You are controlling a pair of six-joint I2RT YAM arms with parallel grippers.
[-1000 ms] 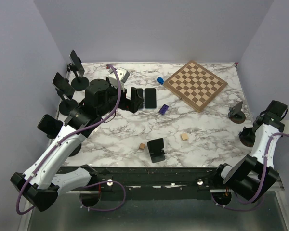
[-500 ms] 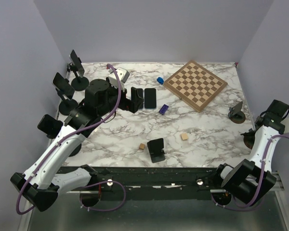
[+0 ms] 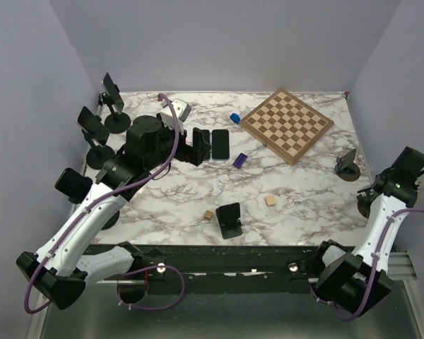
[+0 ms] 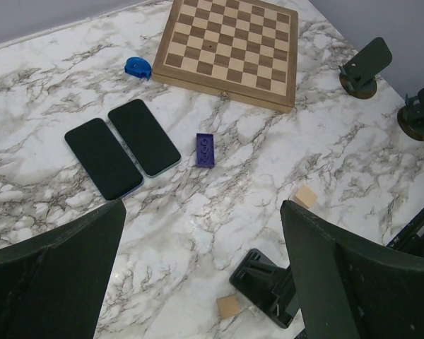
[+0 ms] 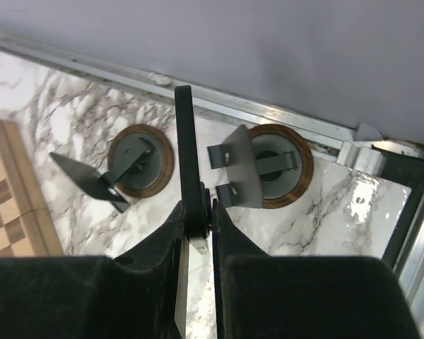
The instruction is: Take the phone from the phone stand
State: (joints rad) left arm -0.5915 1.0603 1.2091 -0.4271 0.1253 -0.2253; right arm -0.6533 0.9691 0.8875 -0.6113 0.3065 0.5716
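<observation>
My right gripper (image 5: 198, 212) is shut on a thin dark phone (image 5: 186, 141), seen edge-on and held upright above the table. Right below it stands a bare round-based phone stand (image 5: 267, 167), its cradle empty and apart from the phone. A second bare stand (image 5: 138, 164) is to its left. In the top view the right gripper (image 3: 401, 176) hangs at the table's right edge, above the partly hidden stand (image 3: 363, 205). My left gripper (image 4: 201, 272) is open and hovers over the table's middle with nothing between its fingers.
Two phones (image 4: 102, 157) (image 4: 144, 136) lie flat near a blue brick (image 4: 205, 150). A chessboard (image 3: 287, 124) sits at the back right. Three stands holding phones (image 3: 93, 127) line the left edge. A black angled stand (image 3: 230, 219) and small wooden cubes (image 3: 271, 200) sit near the front.
The right gripper has closed on the phone. The right arm has risen, carrying the phone off its stand. The left arm has not moved.
</observation>
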